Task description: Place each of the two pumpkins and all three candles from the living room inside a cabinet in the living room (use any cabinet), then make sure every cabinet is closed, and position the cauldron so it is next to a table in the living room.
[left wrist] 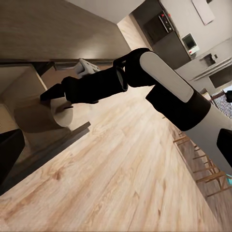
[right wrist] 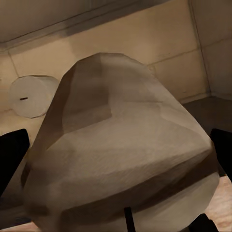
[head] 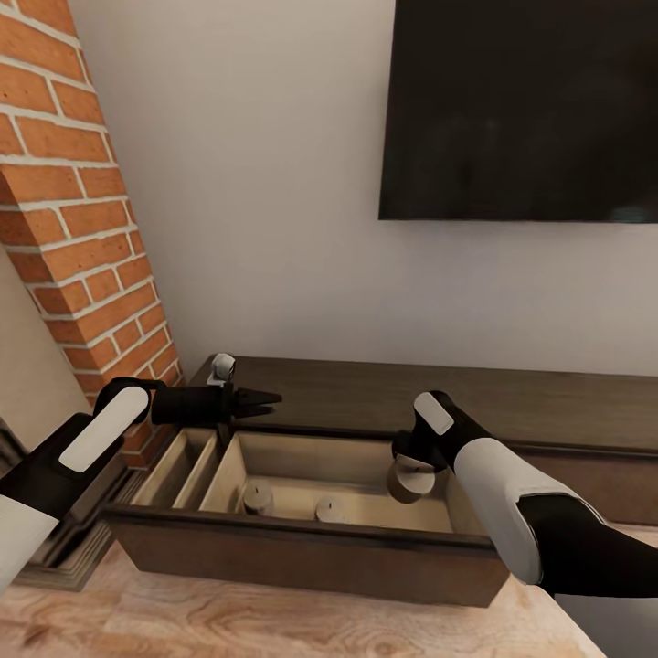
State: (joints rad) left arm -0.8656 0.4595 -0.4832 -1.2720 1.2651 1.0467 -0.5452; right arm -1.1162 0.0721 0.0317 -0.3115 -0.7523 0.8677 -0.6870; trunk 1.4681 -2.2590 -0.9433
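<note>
The long dark brown cabinet stands against the wall with a drawer pulled out. Two candles lie upright on its pale floor. My right gripper hangs over the right part of the drawer, shut on a third tan candle. That candle looms large in the right wrist view, with a drawer candle beyond it. From the left wrist view the held candle sits at the tips of the right gripper. My left gripper hovers open and empty above the drawer's back left corner.
A brick column rises at the left, close to my left arm. A black TV hangs on the wall above the cabinet. A narrow side compartment lies left of the main drawer bay. Wood floor stretches in front of the drawer.
</note>
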